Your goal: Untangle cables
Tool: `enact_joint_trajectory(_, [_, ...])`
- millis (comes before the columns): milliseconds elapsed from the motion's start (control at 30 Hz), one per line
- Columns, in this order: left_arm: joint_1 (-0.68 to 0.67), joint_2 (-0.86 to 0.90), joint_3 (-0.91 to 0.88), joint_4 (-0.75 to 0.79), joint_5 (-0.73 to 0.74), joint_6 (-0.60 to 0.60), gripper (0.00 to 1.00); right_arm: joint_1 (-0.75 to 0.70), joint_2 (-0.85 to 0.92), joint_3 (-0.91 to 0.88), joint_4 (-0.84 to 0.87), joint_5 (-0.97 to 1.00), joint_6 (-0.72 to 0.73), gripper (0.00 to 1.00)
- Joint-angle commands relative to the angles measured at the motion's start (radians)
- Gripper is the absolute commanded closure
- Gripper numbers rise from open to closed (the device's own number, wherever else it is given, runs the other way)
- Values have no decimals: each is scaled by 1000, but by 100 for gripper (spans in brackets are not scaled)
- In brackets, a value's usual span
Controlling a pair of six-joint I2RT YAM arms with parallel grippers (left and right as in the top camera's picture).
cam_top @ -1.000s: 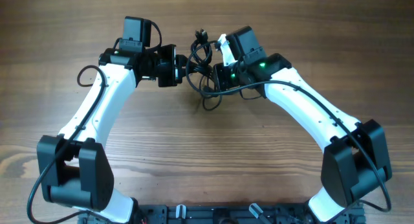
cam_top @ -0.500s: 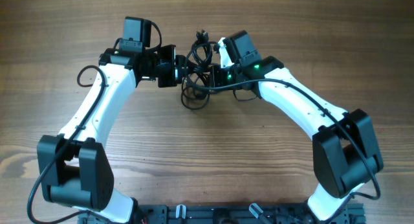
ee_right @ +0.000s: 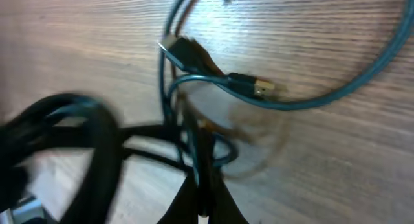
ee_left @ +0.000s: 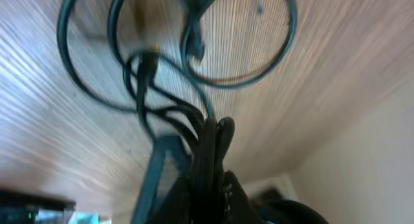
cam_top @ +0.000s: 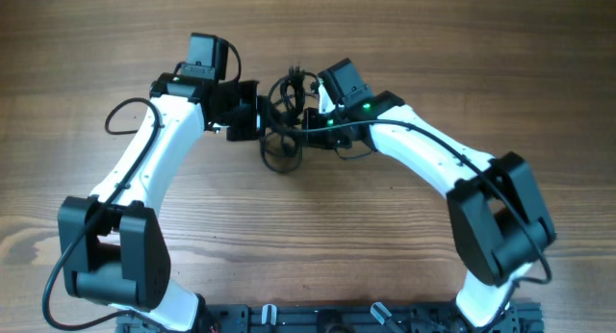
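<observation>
The cables (cam_top: 286,121) are thin black cords in a tangled clump of loops between my two grippers at the table's far middle. My left gripper (cam_top: 258,118) is shut on a bundle of strands at the clump's left side; the left wrist view shows the strands (ee_left: 207,146) running into its jaws (ee_left: 210,185). My right gripper (cam_top: 310,119) is shut on strands at the clump's right side; the right wrist view shows a cord (ee_right: 200,159) pinched between its fingertips (ee_right: 204,198) and a plug end (ee_right: 249,87) lying over the wood.
The wooden table (cam_top: 308,227) spreads all round. The arms' own thicker black wires loop beside each arm, one at the left (cam_top: 123,116). The arm bases stand at the front edge.
Both grippers have shifted left with the clump. The right arm has swung left and closer to the left gripper. The hanging loop has moved left and down.
</observation>
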Motion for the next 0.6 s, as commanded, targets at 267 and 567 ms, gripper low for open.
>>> enact_joint_trajectory(267, [-1, -19, 10, -165, -399, 130, 96, -136, -313, -3, -249, 133, -144, 96])
enact_joint_trajectory(567, [0, -175, 10, 304, 57, 866, 96, -141, -258, -5, -200, 29, -311, 80])
